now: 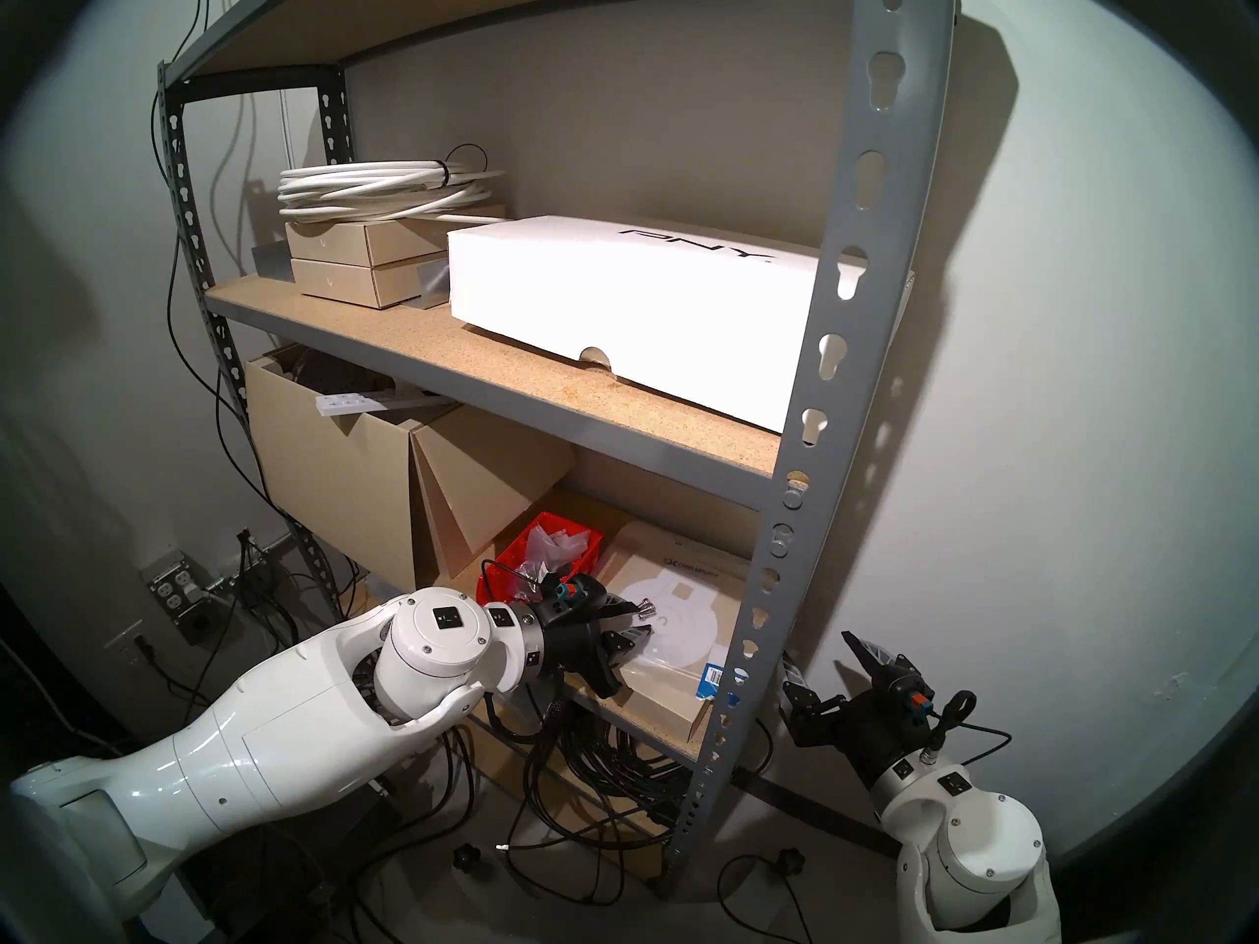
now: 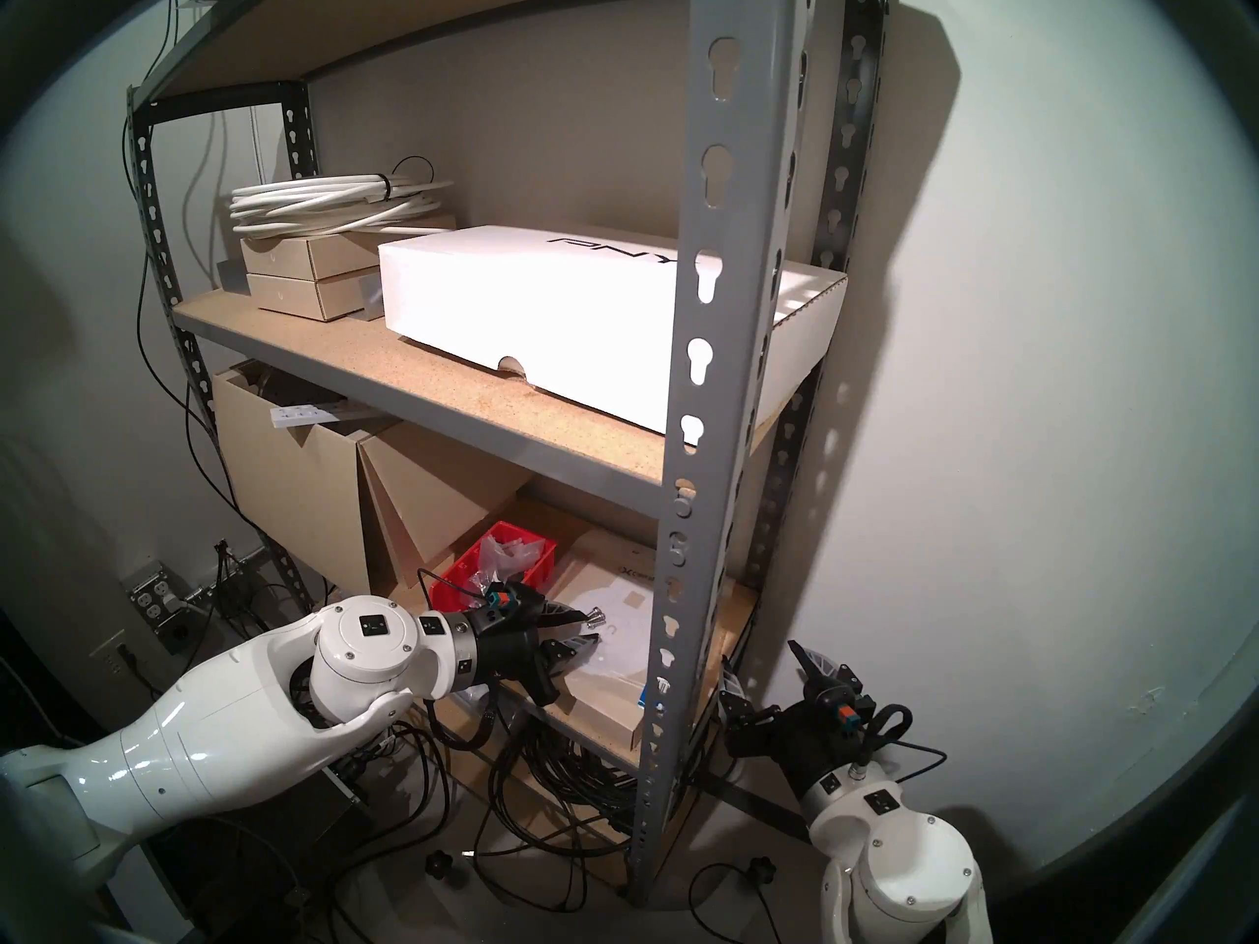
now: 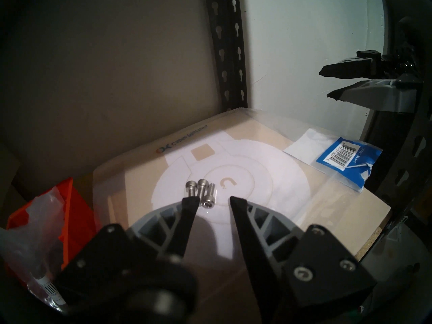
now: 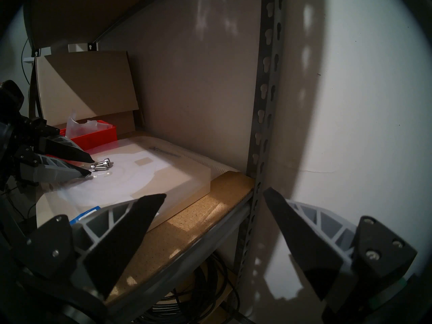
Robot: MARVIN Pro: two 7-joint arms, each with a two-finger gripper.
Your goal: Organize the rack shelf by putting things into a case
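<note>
Three small silver screws (image 3: 201,192) lie side by side on a flat tan box (image 3: 257,176) wrapped in clear plastic, on the lower board of the rack shelf (image 1: 828,309). My left gripper (image 3: 214,200) is open just in front of them. Its left fingertip (image 3: 191,200) is beside the nearest screw head, and a gap shows between the jaws. In the right wrist view the same screws (image 4: 102,164) lie just beyond the left fingertips. The red case (image 1: 511,562), with clear bags in it, stands left of the box. My right gripper (image 4: 215,194) hangs open and empty outside the front right upright.
A blue-labelled plastic bag (image 3: 346,157) lies on the box's right corner. Tan cardboard boxes (image 1: 340,479) stand behind the case. A white PNY box (image 1: 613,295) and coiled white cable (image 1: 381,186) are on the board above. Black cables (image 1: 599,772) pile under the lower board.
</note>
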